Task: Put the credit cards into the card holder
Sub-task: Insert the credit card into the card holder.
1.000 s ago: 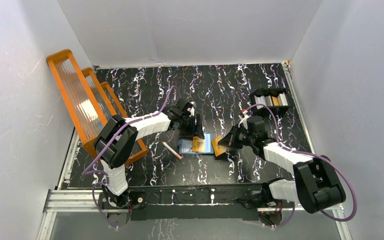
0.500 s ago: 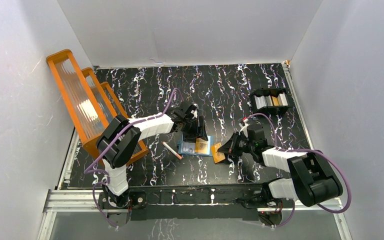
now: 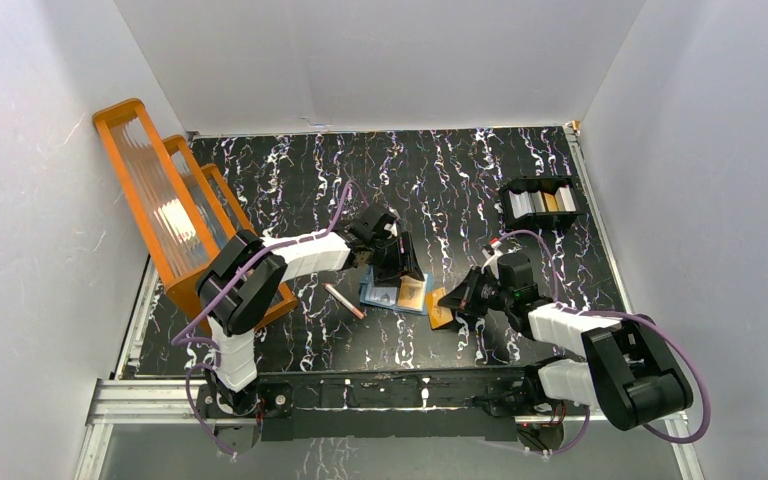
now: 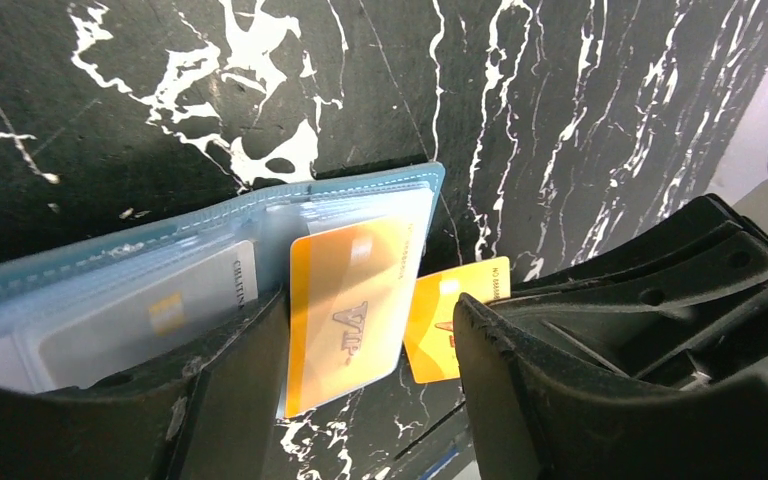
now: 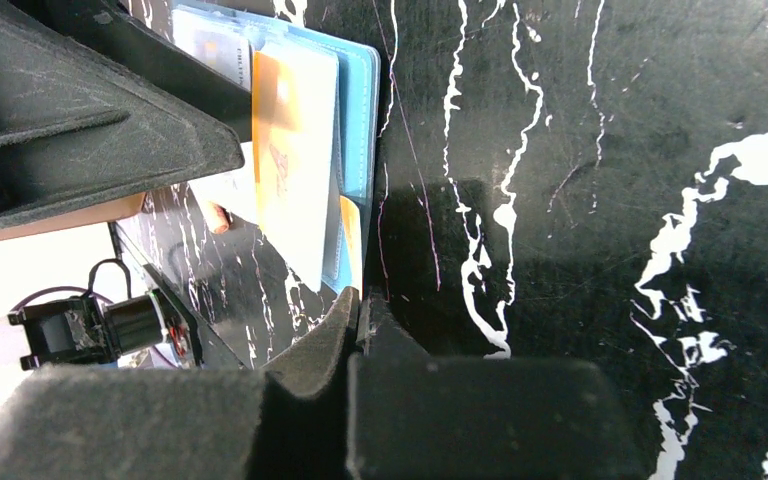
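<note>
The card holder lies open on the table, light blue inner side up. One orange credit card sits over its right pocket and a silver one is in the left pocket. My left gripper hangs open right over the holder, straddling the orange card, its left finger over the holder's middle, between the two cards. My right gripper is shut on another orange credit card, seen edge-on beside the holder's right edge.
A pink-brown pen-like stick lies just left of the holder. The big orange ribbed rack stands along the left side. A black compartmented tray with more cards sits at the back right.
My left gripper has moved right and nearer, ending over the holder. The right gripper has shifted slightly nearer with its orange card, staying shut.
</note>
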### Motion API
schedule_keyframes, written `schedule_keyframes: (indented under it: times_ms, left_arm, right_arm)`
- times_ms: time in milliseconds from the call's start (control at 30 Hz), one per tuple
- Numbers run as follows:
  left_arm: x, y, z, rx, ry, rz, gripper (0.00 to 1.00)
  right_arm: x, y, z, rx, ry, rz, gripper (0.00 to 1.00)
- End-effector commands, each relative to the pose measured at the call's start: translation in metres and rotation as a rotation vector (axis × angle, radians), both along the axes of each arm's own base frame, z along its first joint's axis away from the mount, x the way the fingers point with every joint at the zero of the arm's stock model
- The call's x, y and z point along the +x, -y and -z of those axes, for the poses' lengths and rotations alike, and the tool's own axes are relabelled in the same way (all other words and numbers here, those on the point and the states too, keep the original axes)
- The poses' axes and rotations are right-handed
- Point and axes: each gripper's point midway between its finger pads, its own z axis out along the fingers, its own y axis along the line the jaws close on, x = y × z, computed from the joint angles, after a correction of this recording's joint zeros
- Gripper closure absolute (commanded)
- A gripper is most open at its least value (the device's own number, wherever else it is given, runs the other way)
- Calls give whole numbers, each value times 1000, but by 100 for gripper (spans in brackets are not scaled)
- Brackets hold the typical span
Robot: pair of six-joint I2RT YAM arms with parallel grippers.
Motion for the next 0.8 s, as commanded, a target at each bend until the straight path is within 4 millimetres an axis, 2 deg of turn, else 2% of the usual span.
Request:
schedule_keyframes:
  times_ms: [0, 233, 400, 600, 633, 767]
  left_arm:
    - [-20, 21, -15, -119, -77, 36, 43]
    - [-23, 19, -18, -126, -89, 29, 43]
    - [-14, 11, -29, -74, -35, 42, 41]
    - [-4, -4, -42, -16, 20, 49, 38]
    - [-3, -6, -44, -9, 26, 50, 37]
    - [2, -15, -47, 32, 57, 47, 37]
  right_arm:
    - [2, 6, 3, -40, 15, 21, 100]
    - [6, 10, -2, -78, 41, 28, 100]
    - [9, 15, -12, -109, 64, 33, 100]
    - [11, 16, -32, -113, 99, 37, 100]
    - [21, 13, -48, -101, 137, 43, 100]
    - [25, 11, -62, -87, 159, 41, 100]
